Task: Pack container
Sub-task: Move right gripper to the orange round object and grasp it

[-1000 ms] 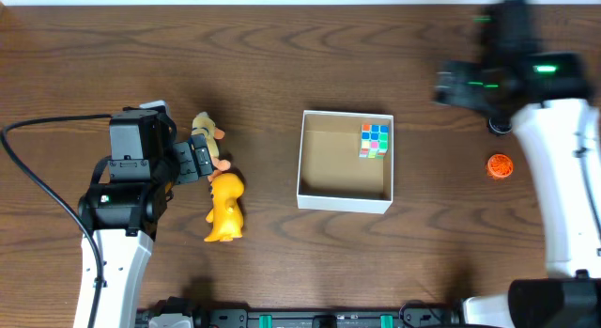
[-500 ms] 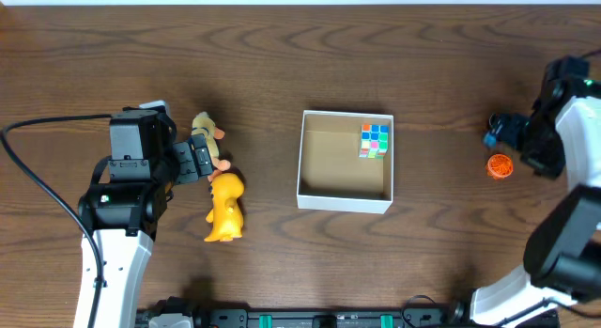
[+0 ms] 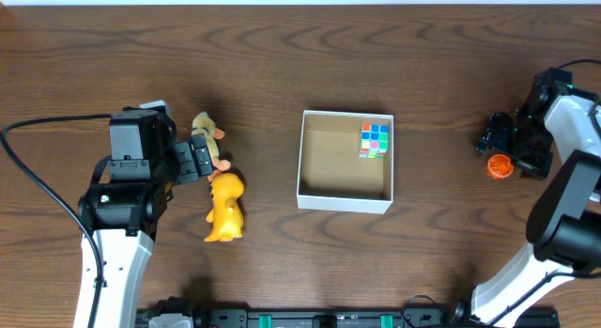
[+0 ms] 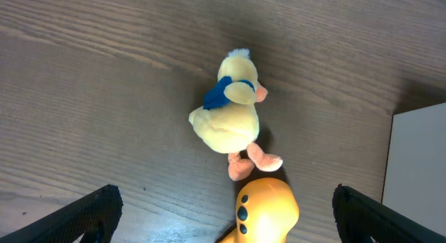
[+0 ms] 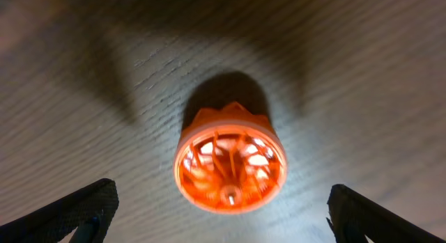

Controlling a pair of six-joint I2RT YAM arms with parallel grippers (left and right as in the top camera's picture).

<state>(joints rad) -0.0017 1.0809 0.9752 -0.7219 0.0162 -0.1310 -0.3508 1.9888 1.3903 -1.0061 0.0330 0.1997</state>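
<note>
Right gripper [image 5: 223, 218], jaws spread wide, hangs over an orange ribbed toy [image 5: 230, 159] at the overhead's right edge. Left gripper [image 3: 200, 159], also spread, faces a plush duck [image 4: 230, 118]. The container [image 3: 302, 159] sits centre-frame on the bench [image 3: 282, 46], between both, touching neither.

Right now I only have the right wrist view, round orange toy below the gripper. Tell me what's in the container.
Observer: One multicoloured puzzle cube sits in the far right corner of the container; the rest is bare cardboard.
Operator: Say where the container lies from my orange toy.
Observer: On the robot's left of the round orange toy, mid-table.
Operator: Report the left arm's side.
Observer: A plush duck and a yellow toy figure lie on the table by the open left gripper, outside the container.
</note>
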